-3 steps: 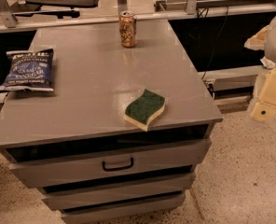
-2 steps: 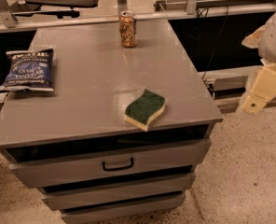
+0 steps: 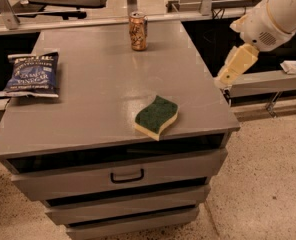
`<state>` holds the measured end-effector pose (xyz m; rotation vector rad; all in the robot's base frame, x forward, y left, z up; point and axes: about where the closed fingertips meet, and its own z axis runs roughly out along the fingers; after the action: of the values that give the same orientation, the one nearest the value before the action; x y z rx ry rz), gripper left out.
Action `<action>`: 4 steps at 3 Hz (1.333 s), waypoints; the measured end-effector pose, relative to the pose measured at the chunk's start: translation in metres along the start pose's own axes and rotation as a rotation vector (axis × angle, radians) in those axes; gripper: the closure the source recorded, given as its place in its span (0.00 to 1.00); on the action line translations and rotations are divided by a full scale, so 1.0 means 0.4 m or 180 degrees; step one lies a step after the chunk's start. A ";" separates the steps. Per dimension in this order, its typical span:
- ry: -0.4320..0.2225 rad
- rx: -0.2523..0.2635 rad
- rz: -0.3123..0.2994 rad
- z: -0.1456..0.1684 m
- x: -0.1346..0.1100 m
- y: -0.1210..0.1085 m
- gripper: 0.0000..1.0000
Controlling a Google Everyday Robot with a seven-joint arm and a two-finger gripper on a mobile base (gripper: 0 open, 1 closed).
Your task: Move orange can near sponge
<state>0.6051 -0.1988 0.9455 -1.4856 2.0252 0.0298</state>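
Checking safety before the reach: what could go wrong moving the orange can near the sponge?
The hand hangs beside the cabinet, far from the orange can at the back edge; a clumsy approach could tip it or push it off. The sponge sits near the front edge, so a set-down might nudge it over.

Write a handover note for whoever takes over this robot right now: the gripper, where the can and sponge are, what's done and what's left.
Gripper: off the right edge of the cabinet top, above the floor side, touching nothing and carrying nothing.
Orange can: upright at the far edge of the top, not yet grasped.
Sponge: flat near the front edge, right of centre, well apart from the can.
Blue chip bag: left side, out of the path.
Done: nothing yet.
Left: reach the can, grasp it, carry it forward, set it down beside the sponge and release.
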 end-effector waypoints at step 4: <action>-0.1332 -0.0208 0.0414 0.388 -0.246 -0.265 0.00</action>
<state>0.7864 -0.0967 0.9032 -1.2577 1.7852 0.4281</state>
